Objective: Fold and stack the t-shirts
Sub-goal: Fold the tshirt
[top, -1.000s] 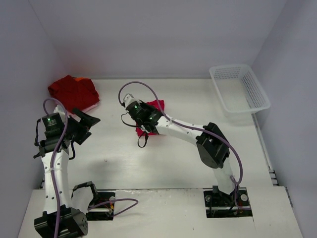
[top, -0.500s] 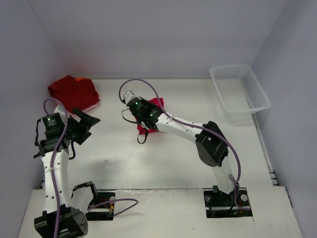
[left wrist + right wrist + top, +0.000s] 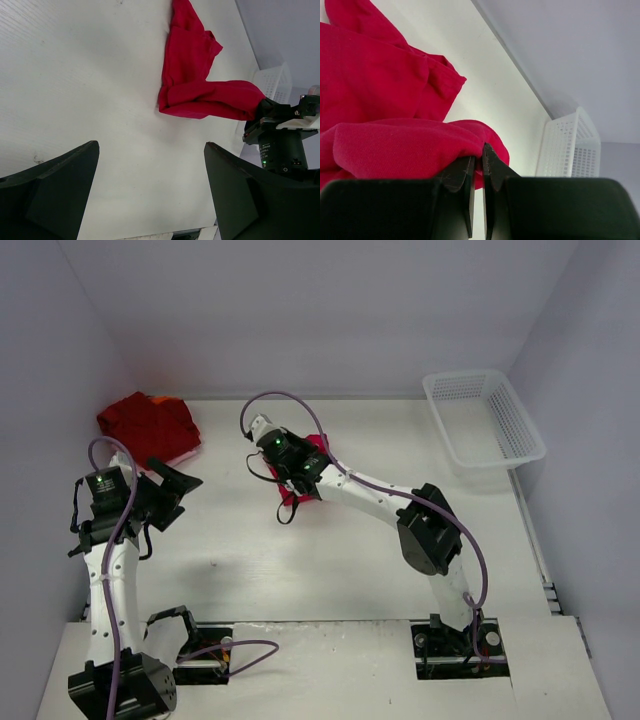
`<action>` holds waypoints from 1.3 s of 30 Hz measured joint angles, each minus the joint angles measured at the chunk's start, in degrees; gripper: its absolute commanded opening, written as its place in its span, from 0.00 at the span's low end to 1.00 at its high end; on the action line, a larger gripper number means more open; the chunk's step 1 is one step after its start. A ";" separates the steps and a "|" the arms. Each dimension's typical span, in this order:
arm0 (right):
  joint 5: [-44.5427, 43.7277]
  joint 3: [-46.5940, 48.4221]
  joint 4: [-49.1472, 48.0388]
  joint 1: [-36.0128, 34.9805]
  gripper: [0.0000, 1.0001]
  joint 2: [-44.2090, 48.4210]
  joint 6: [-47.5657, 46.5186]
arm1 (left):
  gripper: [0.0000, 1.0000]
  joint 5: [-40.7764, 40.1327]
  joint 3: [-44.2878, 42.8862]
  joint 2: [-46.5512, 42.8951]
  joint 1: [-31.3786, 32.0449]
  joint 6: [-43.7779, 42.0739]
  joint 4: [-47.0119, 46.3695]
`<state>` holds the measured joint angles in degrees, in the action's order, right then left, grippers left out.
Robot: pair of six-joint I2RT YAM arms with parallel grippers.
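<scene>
A bright red t-shirt (image 3: 318, 448) lies crumpled at the table's middle back, mostly hidden under my right wrist. My right gripper (image 3: 296, 480) is shut on a folded edge of it; the right wrist view shows the jaws (image 3: 477, 155) pinching the cloth (image 3: 380, 100). The left wrist view shows the shirt (image 3: 200, 85) stretched from the table to that gripper. A darker red folded t-shirt bundle (image 3: 150, 425) sits at the back left. My left gripper (image 3: 183, 495) is open and empty over bare table (image 3: 150, 190), between the bundle and the held shirt.
A white plastic mesh basket (image 3: 485, 418) stands at the back right, also seen in the right wrist view (image 3: 570, 150) and the left wrist view (image 3: 272, 82). Walls close the table at back and sides.
My right gripper has moved slightly toward the back with the red shirt in it. The left arm has not moved.
</scene>
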<state>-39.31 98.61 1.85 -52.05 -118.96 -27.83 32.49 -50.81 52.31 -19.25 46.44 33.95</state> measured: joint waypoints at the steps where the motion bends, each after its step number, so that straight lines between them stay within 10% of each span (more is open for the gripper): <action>1: 0.02 0.09 -0.09 0.00 0.00 0.00 -0.15 | 0.81 0.00 0.00 0.11 0.00 0.00 0.00; 39: 2.71 6.58 -5.20 2.58 0.00 -7.54 -2.25 | 0.81 -0.44 2.16 2.45 0.00 0.00 -2.69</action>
<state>-36.60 105.19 -3.36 -49.47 -126.50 -30.09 32.05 -48.64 54.76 -19.25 46.44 31.27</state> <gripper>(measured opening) 0.030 0.806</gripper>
